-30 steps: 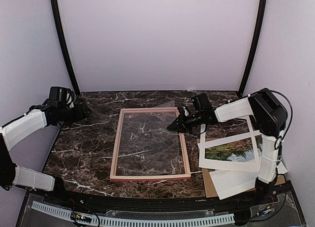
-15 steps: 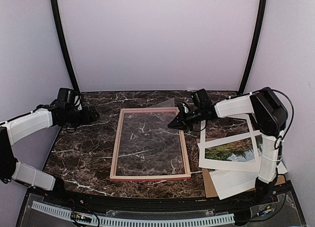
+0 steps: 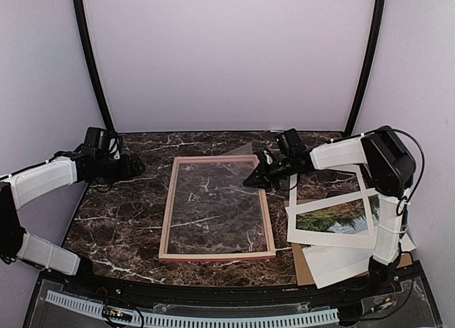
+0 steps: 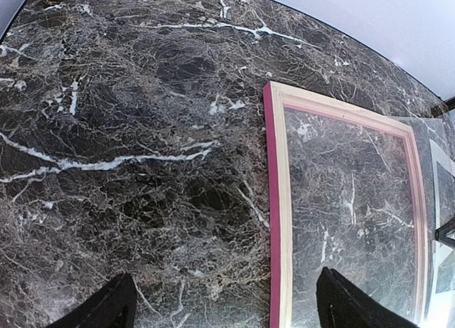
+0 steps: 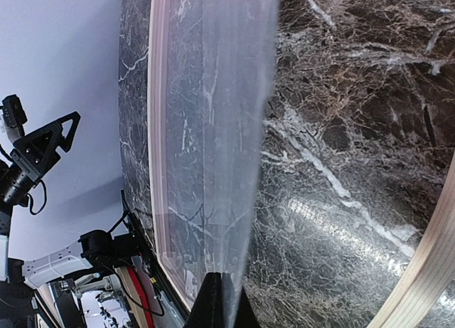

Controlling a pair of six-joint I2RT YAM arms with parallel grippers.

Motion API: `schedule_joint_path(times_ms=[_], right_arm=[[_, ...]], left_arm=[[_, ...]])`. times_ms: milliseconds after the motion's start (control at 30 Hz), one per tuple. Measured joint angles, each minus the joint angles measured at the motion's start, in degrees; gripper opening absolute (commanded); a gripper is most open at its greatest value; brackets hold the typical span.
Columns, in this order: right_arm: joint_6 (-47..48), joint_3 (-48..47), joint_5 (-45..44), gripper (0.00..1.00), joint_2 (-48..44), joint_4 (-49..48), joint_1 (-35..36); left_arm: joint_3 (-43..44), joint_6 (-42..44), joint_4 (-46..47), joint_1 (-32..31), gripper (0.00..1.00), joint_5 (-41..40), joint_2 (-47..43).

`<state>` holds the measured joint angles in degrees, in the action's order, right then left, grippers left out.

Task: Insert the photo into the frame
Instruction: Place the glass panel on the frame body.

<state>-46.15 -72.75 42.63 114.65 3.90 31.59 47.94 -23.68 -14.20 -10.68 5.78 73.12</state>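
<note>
The frame [image 3: 166, 214] lies flat mid-table, pale wood up with pink sides; it also shows in the left wrist view [image 4: 276, 200]. My right gripper [image 3: 252, 180] is shut on the right edge of a clear sheet [image 3: 217, 189], held tilted over the frame. In the right wrist view the gripper [image 5: 222, 303] pinches the sheet [image 5: 220, 129] edge-on. My left gripper [image 3: 135, 166] is open and empty above the marble, left of the frame's far-left corner; in its own view [image 4: 227, 307] its jaws straddle the left rail. The photo [image 3: 335, 218] lies at the right among white boards.
A white mat board [image 3: 366, 193] with a window lies over the photo at the right. A second white sheet [image 3: 334, 264] and a brown backing board [image 3: 304, 267] lie by the near right edge. Black posts stand at the back corners.
My left gripper has moved right, closer to the frame's far-left corner. My right gripper has barely moved and still holds the clear sheet.
</note>
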Motion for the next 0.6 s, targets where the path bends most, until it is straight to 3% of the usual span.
schedule_joint_path(times_ms=[600], right_arm=[[0.66,-0.11,-0.09,0.00,0.00,0.22,0.00]], left_arm=[[0.00,0.02,0.04,-0.48,0.90,0.63,0.37]])
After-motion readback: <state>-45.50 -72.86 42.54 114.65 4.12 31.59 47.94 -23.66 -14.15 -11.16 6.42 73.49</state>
